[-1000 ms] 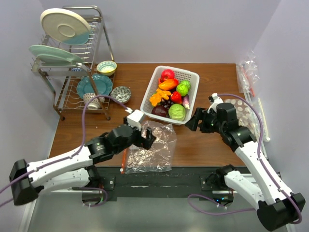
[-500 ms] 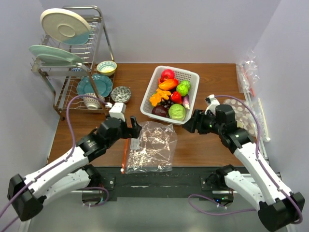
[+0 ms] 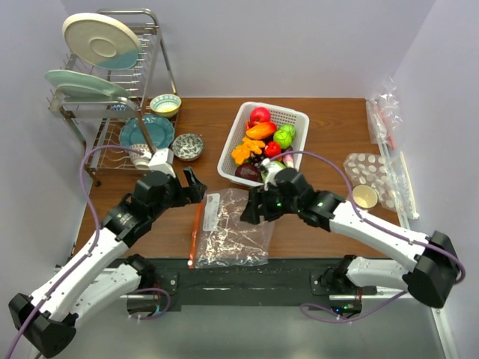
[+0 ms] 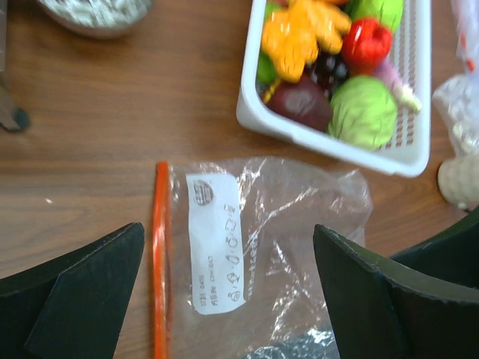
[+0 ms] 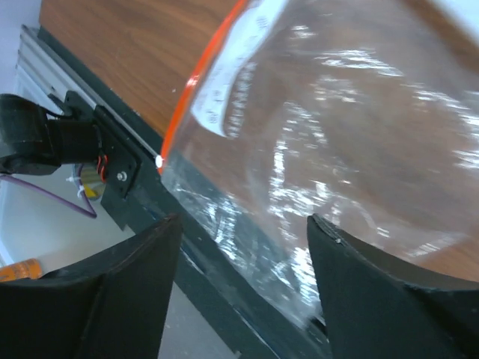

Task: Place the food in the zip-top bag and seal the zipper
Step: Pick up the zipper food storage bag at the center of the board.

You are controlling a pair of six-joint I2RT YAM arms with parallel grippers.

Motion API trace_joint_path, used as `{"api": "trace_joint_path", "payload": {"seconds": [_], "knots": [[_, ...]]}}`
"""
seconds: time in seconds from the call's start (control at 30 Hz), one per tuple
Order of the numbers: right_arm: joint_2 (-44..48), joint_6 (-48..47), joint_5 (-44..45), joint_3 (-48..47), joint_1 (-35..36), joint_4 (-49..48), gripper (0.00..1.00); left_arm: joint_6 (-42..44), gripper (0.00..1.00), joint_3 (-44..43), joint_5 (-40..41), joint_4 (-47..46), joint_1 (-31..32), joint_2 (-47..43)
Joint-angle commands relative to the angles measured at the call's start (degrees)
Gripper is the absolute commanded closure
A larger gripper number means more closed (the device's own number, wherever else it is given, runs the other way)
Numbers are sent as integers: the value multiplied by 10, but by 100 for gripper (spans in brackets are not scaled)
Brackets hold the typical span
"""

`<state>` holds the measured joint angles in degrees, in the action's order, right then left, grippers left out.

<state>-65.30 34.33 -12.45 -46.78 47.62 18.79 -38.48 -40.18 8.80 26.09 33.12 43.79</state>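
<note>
Lying flat on the desk (image 3: 337, 127), the zip-top bag (image 3: 228, 239) sat in the lower middle of the overhead frame with nothing visible inside it. Its zipper (image 3: 196, 232) ran down the bag's left edge as one orange-red strip. The bag's lower edge reached the black rail (image 3: 247, 273) at the desk's near edge, and the right wrist view showed the plastic overlapping that rail.

The food (image 3: 260, 131) was all in the white basket (image 3: 227, 153), above and just right of the bag. Only a narrow strip of bare wood separated the basket's near rim from the bag's top edge.

The left hand (image 3: 194, 185) hovered above the upper left corner of the bag, near the top end of the zipper. Its fingers were spread wide and held nothing. The right hand (image 3: 249, 211) was over the bag's upper right part with its fingers apart. They did not touch the plastic.

Bare desk lay left of the zipper, below the dish rack (image 3: 93, 153) and a small patterned bowl (image 3: 187, 144). A wider stretch of bare wood lay right of the bag, reaching toward the clear packets (image 3: 385, 105) at the right edge.
</note>
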Motion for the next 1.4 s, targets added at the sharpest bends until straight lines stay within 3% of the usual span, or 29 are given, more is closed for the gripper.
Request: {"api": "trace_joint_path", "payload": {"seconds": [0.0, 0.13, 0.33, 0.5, 0.6, 0.8, 0.9, 0.93, 1.0, 1.03, 1.37], "knots": [[-55, 57, 123, -43, 105, -62, 25, 15, 0, -84, 98, 65, -4, -22], [-132, 98, 211, -89, 173, -58, 15, 39, 0, -117, 126, 82, -4, -53], [-240, 108, 405, -200, 255, 37, 13, 84, 0, -156, 150, 110, -4, -75], [-332, 105, 423, -262, 261, 69, 18, 95, 0, -145, 165, 112, -4, -102], [-382, 108, 427, -287, 261, 84, 27, 102, 0, -138, 163, 111, -4, -109], [-454, 108, 421, -317, 261, 100, 29, 108, 0, -119, 157, 111, -4, -113], [-468, 110, 408, -312, 262, 92, 42, 109, 0, -104, 149, 102, -4, -114], [-467, 106, 403, -310, 261, 88, 58, 109, 0, -100, 147, 97, -4, -114], [-454, 101, 386, -299, 261, 77, 77, 107, 0, -90, 140, 93, -4, -110], [-446, 95, 380, -293, 261, 71, 97, 106, 0, -87, 138, 92, -4, -109], [-274, 84, 351, -179, 251, -3, 100, 100, 0, -54, 106, 77, -4, -88]]}}
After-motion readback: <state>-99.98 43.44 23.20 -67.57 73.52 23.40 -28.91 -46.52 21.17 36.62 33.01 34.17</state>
